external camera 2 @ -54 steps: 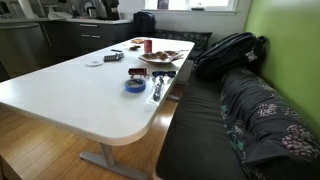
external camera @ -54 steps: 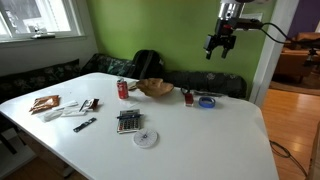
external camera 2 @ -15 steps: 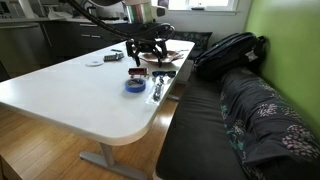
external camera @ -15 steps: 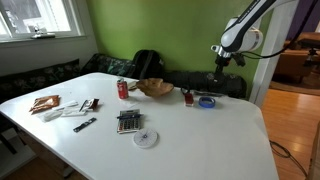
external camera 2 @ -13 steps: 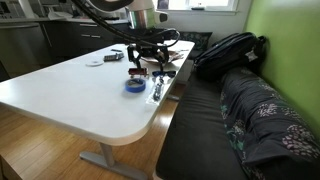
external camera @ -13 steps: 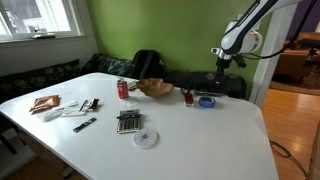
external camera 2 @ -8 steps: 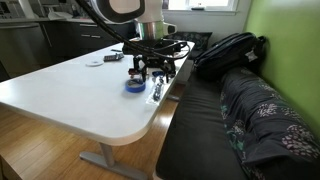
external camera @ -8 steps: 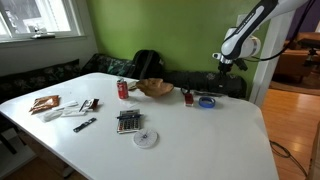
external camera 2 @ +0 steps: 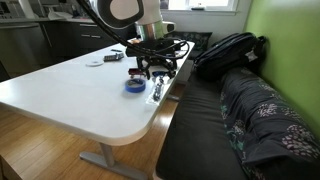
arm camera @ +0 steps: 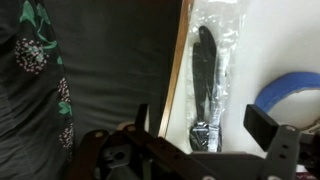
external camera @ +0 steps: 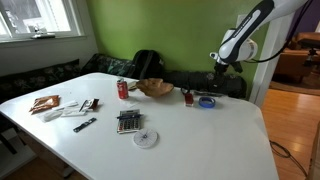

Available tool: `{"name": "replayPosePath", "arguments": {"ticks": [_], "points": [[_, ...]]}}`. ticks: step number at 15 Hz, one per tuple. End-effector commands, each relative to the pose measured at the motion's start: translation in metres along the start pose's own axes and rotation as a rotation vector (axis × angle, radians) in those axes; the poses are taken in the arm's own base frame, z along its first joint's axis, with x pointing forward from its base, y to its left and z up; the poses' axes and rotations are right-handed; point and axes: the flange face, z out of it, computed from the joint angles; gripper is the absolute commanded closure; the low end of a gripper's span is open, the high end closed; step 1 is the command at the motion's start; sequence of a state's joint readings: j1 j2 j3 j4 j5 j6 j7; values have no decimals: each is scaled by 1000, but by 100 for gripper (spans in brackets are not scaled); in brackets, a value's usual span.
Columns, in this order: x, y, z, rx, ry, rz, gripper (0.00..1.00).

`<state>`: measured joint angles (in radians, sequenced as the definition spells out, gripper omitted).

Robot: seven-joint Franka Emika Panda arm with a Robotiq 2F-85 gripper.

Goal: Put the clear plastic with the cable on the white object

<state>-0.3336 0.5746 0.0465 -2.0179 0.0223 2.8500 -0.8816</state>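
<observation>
The fingers (arm camera: 268, 128) stand wide apart with nothing between them, hanging over the counter (external camera: 200, 140) edge next to the bench (external camera 2: 230, 110). Below them in the wrist view lies a black utensil (arm camera: 205, 75) sealed in a clear bag, with a blue tape roll (arm camera: 295, 98) just beside it. The clear plastic with the cable (external camera: 146, 138) lies flat on the counter, right below the fingers and just beside the blue tape roll. A red can (external camera: 123, 89) and a wooden bowl (external camera: 155, 88) stand farther back.
</observation>
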Motion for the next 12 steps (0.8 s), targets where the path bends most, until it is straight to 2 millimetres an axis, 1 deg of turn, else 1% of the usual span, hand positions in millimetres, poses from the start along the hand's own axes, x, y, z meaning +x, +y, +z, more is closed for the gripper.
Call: {"name": "replayPosePath", "arguments": {"ticks": [1, 2, 3, 4, 5, 6, 7, 8, 9, 10, 11, 12], "points": [[6, -9, 15, -47, 26, 5, 9], [6, -14, 17, -51, 23, -2, 8], [7, -17, 20, -58, 23, -5, 10], [7, -19, 23, -62, 16, -6, 9], [7, -19, 26, -68, 7, -3, 12], [7, -21, 29, -69, 0, 0, 14], [7, -23, 31, -71, -9, 4, 19], [6, -23, 33, -73, -19, 8, 21], [6, -25, 35, -74, -26, 8, 31], [5, -26, 37, -74, -32, 9, 30], [5, -27, 38, -76, -36, 9, 34], [6, -28, 39, -74, -38, 9, 48]]}}
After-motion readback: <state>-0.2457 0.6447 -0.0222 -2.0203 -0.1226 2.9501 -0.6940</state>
